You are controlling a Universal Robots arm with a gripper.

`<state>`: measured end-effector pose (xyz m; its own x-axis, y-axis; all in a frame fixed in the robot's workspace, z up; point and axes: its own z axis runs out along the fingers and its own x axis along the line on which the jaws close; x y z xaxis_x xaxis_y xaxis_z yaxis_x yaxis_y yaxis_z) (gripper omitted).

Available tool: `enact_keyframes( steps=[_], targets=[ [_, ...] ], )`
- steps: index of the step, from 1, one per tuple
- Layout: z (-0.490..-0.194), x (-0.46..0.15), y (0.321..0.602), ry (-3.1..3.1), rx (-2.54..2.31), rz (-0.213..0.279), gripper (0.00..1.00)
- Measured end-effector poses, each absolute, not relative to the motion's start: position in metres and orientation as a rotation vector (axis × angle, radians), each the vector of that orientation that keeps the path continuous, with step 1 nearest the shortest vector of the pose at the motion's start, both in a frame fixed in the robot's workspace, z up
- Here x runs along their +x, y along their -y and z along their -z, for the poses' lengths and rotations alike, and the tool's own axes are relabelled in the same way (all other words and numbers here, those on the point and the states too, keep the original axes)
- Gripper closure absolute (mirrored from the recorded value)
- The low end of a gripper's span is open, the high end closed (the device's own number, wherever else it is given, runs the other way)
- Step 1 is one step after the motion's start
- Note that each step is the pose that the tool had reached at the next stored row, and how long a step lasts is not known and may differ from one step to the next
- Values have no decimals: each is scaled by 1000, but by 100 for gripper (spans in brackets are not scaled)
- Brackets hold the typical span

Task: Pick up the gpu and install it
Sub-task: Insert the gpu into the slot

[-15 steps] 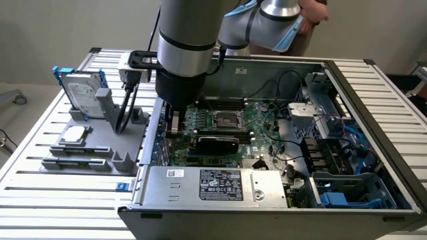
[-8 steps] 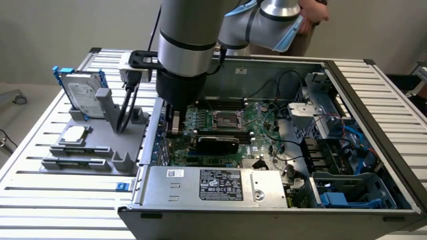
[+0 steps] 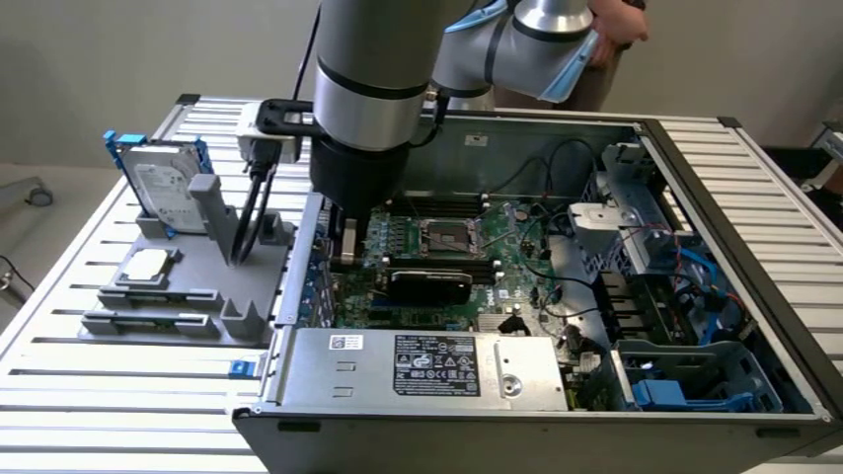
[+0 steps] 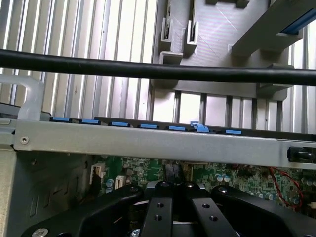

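The arm is reaching down into the open computer case (image 3: 737, 197) lying on the slatted desk (image 3: 118, 395). In the exterior view the gripper (image 3: 345, 252) is hanging just inside the case wall on that view's left, touching or just beside the near end of the gpu (image 3: 428, 284). The gpu is sitting on the motherboard (image 3: 514, 222), just in front of the CPU socket (image 3: 441, 235), black shroud showing.

The wrist view is showing the fingers (image 4: 159, 207) pressed together over the green board (image 4: 237, 175); they are not pinching anything. It is also showing a row of blue slot clips (image 4: 143, 126) along the case rim (image 4: 148, 140) and a black cable (image 4: 158, 71) crossing the picture.

On the desk beside the case, a hard drive (image 3: 165, 183) is standing upright in a grey fixture (image 3: 172, 296).
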<state>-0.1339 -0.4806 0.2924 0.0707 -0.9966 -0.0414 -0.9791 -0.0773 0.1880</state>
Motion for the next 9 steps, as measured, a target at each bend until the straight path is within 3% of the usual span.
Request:
enact_keyframes(
  steps=[9],
  targets=[
    [-292,-137,480,2103,2174,245,89]
  ],
)
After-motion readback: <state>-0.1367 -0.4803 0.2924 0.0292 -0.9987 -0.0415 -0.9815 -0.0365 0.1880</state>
